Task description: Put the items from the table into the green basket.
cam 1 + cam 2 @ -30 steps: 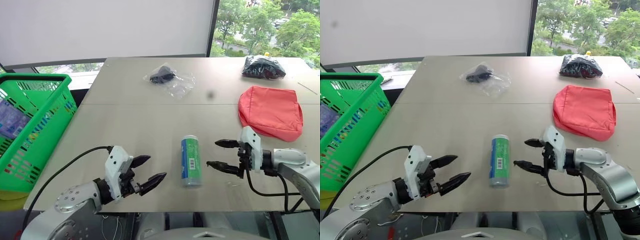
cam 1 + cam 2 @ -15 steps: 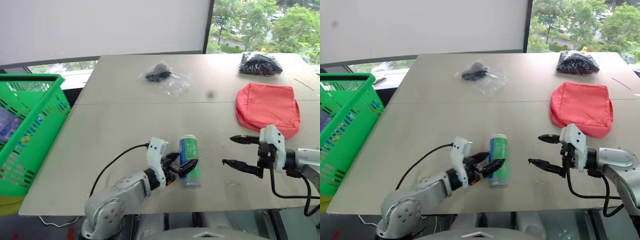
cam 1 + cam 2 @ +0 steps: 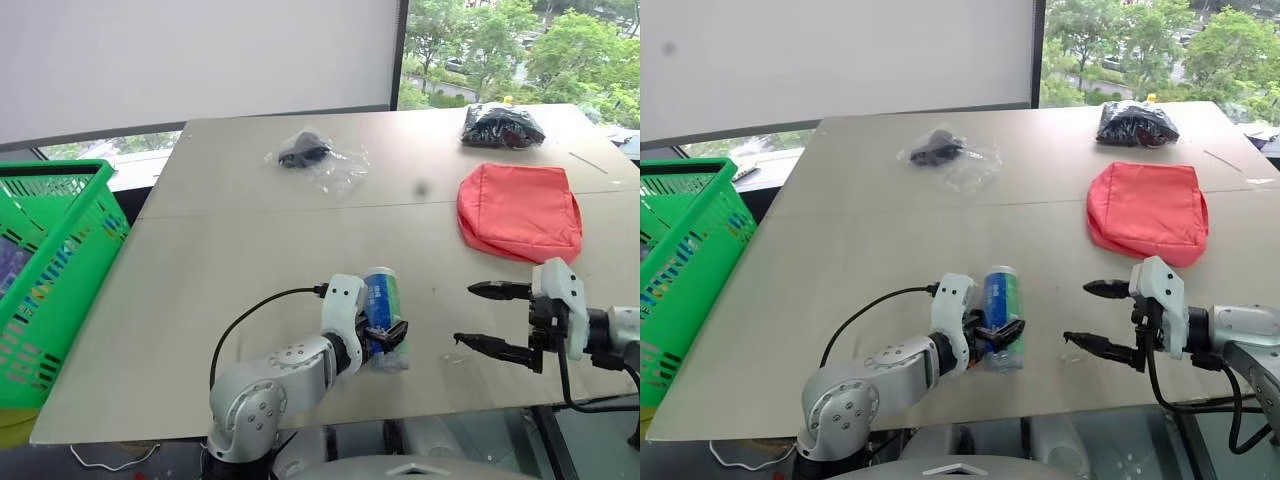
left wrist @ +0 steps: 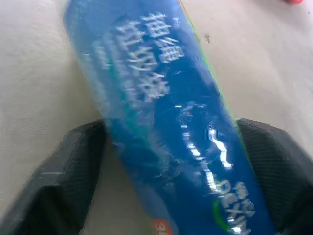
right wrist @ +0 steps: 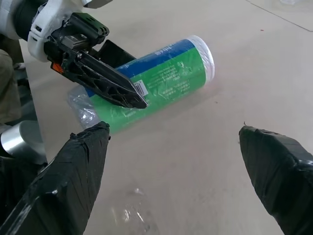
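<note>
The green-blue cylinder (image 3: 381,305) lies on its side near the front edge of the table (image 3: 230,270). My left gripper (image 3: 388,338) is open around the cylinder's near end, one black finger on each side (image 4: 73,161). The right wrist view shows one finger lying across the cylinder (image 5: 161,73). My right gripper (image 3: 463,313) hovers open to the right of the cylinder, holding nothing. The green basket (image 3: 95,165) stands off the table's left side.
A red fabric pouch (image 3: 520,210) lies at the right. A clear bag with a black object (image 3: 310,155) sits at the far middle, and a black bag (image 3: 500,125) at the far right. A seam line crosses the table.
My left gripper swung right to the cylinder and set its open fingers around its near end. The right gripper drew back a little to the right, still open. The camera view shifted.
</note>
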